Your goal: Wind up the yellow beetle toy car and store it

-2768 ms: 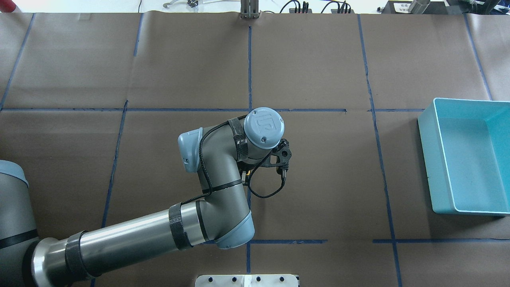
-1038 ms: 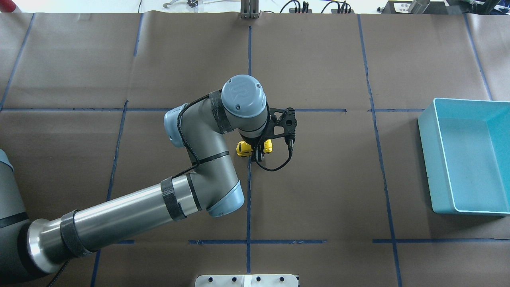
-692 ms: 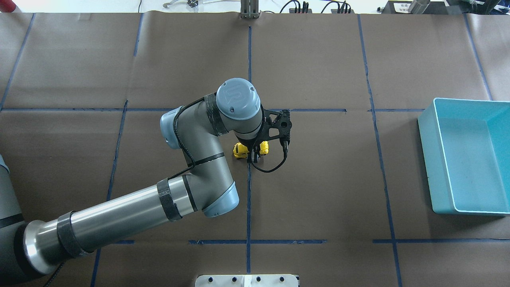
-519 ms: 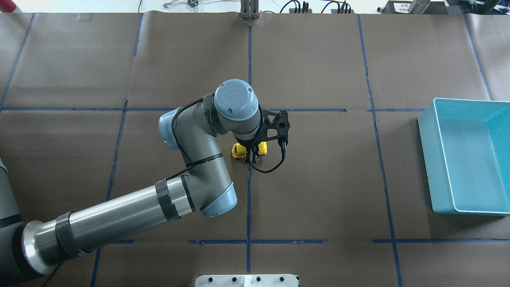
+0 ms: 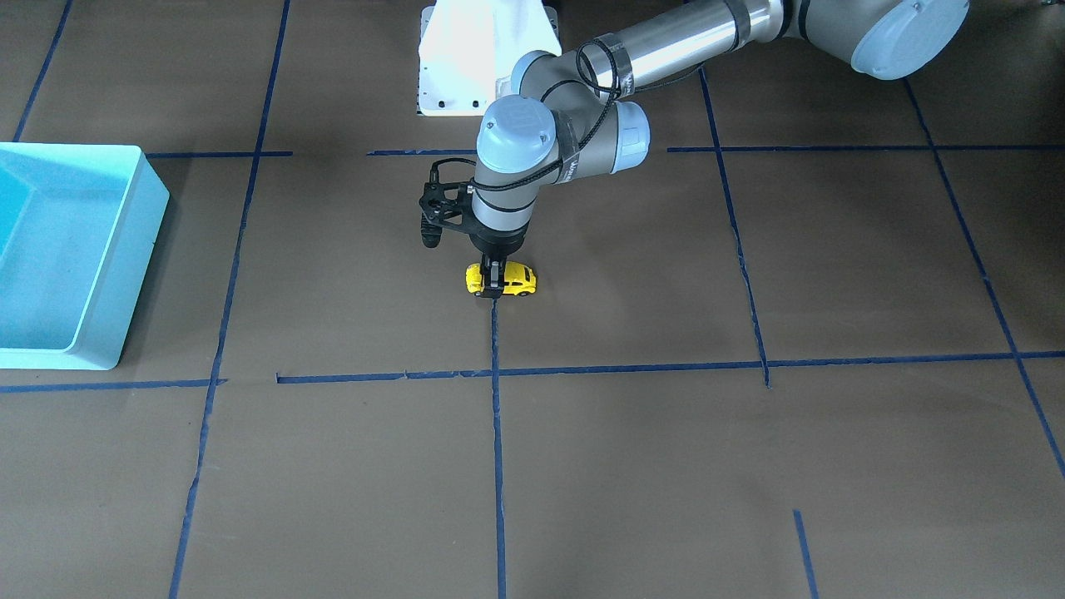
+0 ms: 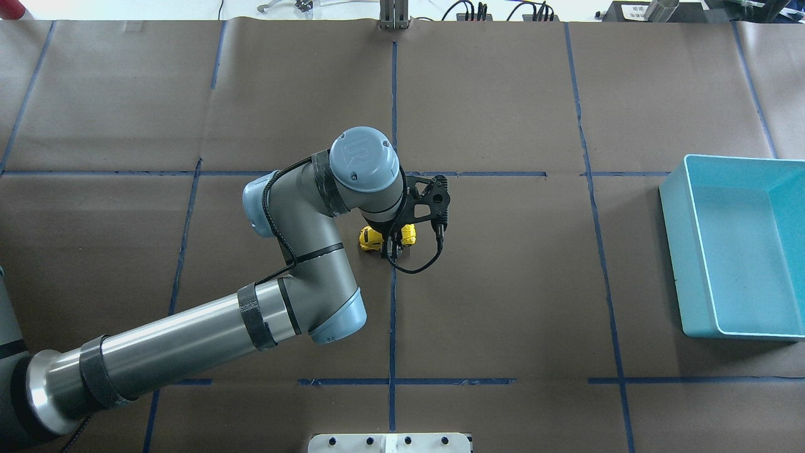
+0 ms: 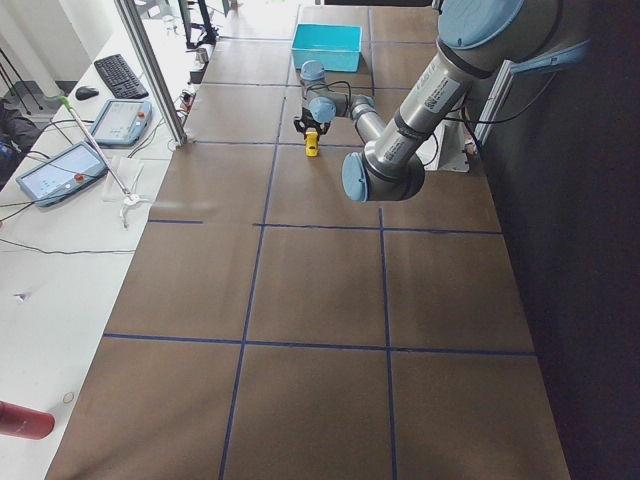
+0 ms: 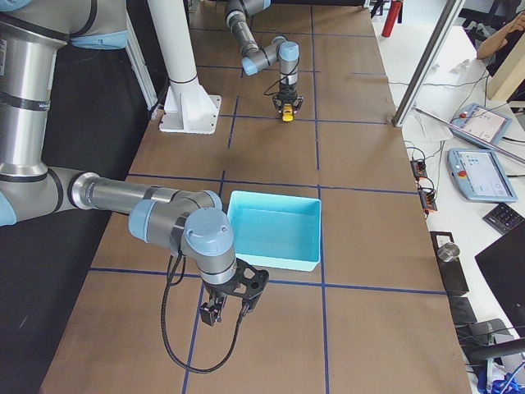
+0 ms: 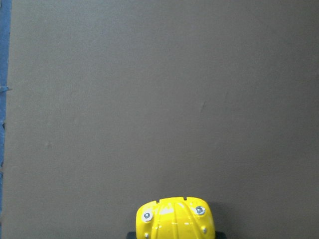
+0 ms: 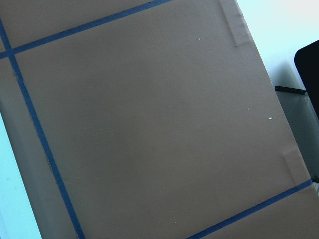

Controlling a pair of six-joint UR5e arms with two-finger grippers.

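toy car [image 5: 517, 280]: on table [image 6: 503, 302], near centre | left gripper [image 5: 495, 281]: above, fingers astride toy car | bin [image 6: 685, 251]: on table, well to toy car's right | right gripper [image 8: 215, 312]: near bin, table's right end

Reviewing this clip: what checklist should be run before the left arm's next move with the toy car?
1. Left end effector closed across toy car: ok.
2. Toy car upright on table: ok.
3. Spring wound enough: cannot tell.
4. Bin upright, opening up: ok.
5. Right end effector far from the car: ok; open or shut: cannot tell.
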